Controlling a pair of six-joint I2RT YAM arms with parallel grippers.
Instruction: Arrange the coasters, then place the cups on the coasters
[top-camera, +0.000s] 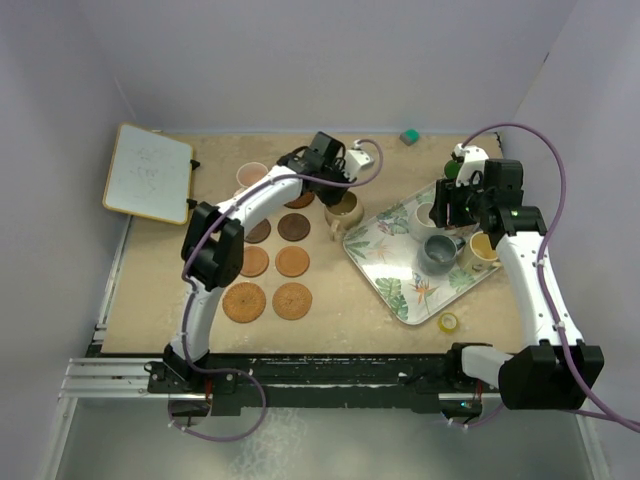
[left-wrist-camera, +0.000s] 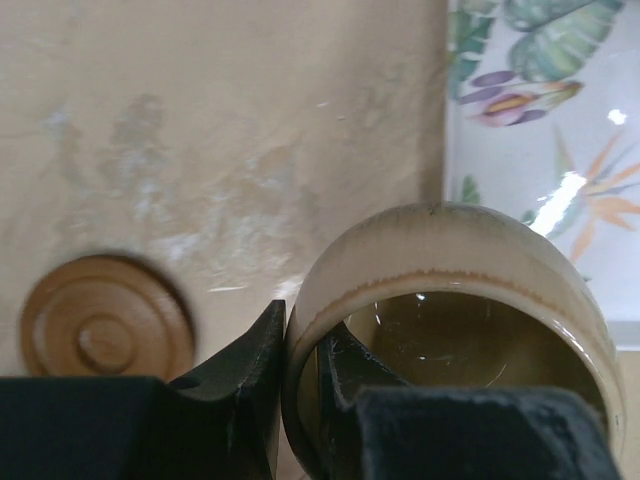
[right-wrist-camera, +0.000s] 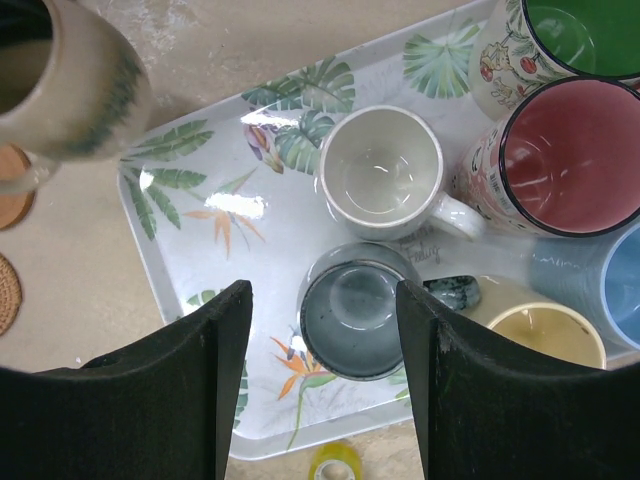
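Partly, tan cup (left-wrist-camera: 450, 260) behind left tool (left-wrist-camera: 300, 345); base unseen

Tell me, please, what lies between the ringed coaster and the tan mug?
In the left wrist view, bare table and one finger of the left gripper, shut on the wall of the tan mug.

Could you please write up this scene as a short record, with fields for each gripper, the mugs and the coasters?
left gripper: shut on the rim of the tan mug, which is off the tray, beside its edge
right gripper: open, empty, above the slate mug
other mugs at the tray: pale grey mug, yellow mug, light blue mug, red mug, green mug
pink mug: at the far end of the coasters
coasters: flat, in two columns left of the tray
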